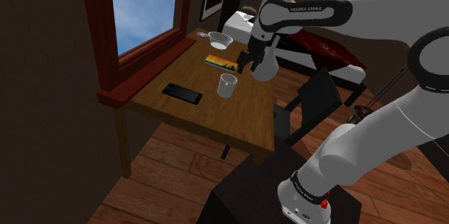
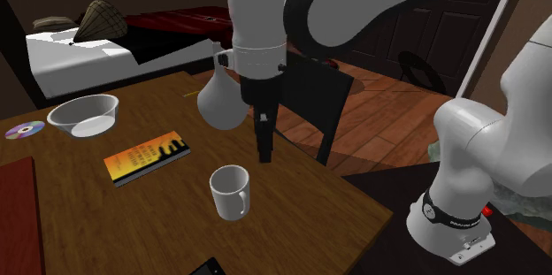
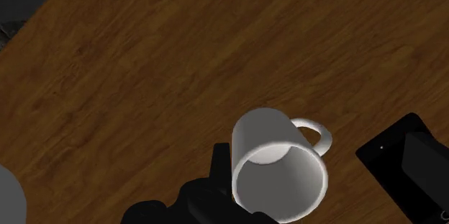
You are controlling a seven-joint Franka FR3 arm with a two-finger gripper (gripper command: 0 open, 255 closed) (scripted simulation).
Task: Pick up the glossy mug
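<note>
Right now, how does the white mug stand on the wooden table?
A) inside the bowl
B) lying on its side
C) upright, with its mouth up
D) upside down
C: the mug stands upright on the table with its round mouth open upward, apart from the bowl.

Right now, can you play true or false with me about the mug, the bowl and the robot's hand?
1. The mug stands upright on the table. True.
2. The gripper holds the mug. False: it hangs over the table next to the mug, apart from it.
3. The bowl lies upside down. False: its opening faces up.
4. A black phone lies flat on the table. True.
5. The mug is red. False: it is white.
</note>
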